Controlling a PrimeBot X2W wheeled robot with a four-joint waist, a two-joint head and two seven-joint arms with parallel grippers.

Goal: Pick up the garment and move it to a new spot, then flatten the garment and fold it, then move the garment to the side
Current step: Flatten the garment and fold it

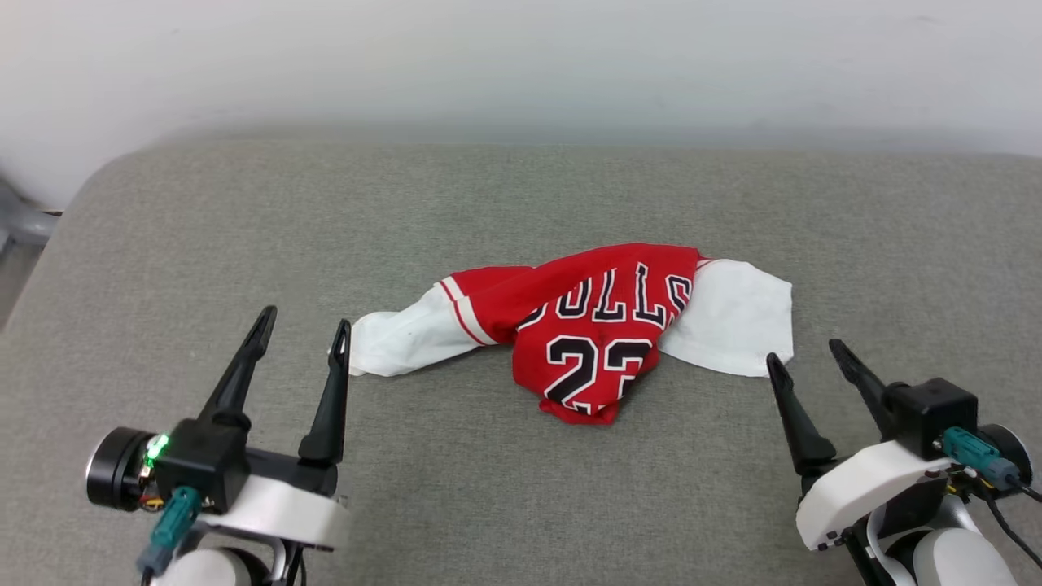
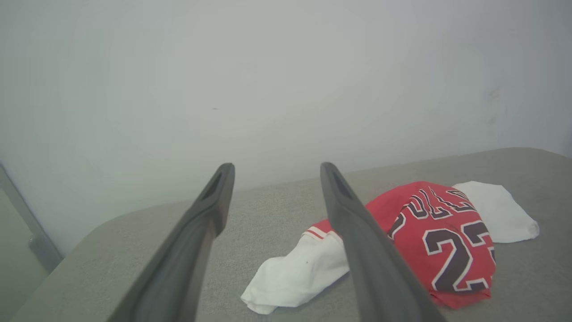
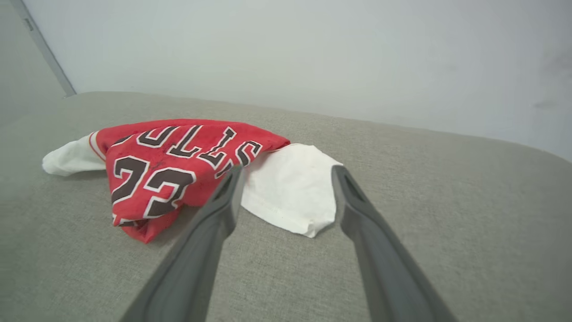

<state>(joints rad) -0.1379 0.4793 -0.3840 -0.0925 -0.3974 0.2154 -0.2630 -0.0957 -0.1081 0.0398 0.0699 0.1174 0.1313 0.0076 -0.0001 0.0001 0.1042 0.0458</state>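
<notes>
The garment (image 1: 586, 325) is a red jersey with white sleeves and a black "BULLS 23" print, lying crumpled in a heap on the grey cushioned surface (image 1: 521, 195). One white sleeve trails left, the other spreads to the right. My left gripper (image 1: 303, 330) stands open at the lower left, its right fingertip just beside the left sleeve's end, nothing between its fingers. My right gripper (image 1: 806, 352) is open at the lower right, close to the right sleeve's near edge. The left wrist view has the garment (image 2: 429, 237) right of my open fingers (image 2: 366, 250). The right wrist view shows the garment (image 3: 178, 165) ahead-left of the fingers (image 3: 210, 232).
The grey surface (image 3: 424, 188) extends wide on all sides of the heap and ends at a pale wall (image 1: 521, 65) behind. Its rounded left corner (image 1: 89, 187) drops toward the floor, with a grey fixture (image 1: 20, 220) beyond it.
</notes>
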